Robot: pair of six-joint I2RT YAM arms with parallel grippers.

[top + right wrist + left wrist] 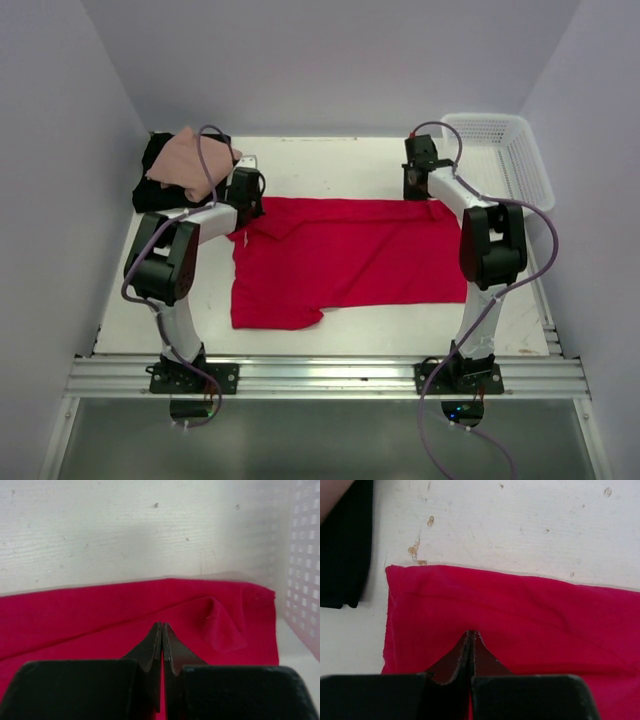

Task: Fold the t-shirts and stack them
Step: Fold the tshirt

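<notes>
The red t-shirt [340, 262] lies spread flat across the middle of the table. My left gripper [247, 213] stands at its far left corner, my right gripper [414, 196] at its far right corner. In the left wrist view the left gripper [471, 633] is shut, its tips pressed into the red cloth [530, 615] just inside the hem. The right gripper [161, 625] is shut the same way on the red cloth [75, 620], with a small raised pucker [220, 630] beside it. The salmon-pink t-shirt [190, 158] lies folded on the black t-shirt [152, 188] at the back left.
A white lattice basket [505, 150] stands at the back right, its wall [305, 570] close to the shirt's right corner. The black shirt's edge [345, 545] lies just left of the red shirt's corner. White walls close in the table on three sides.
</notes>
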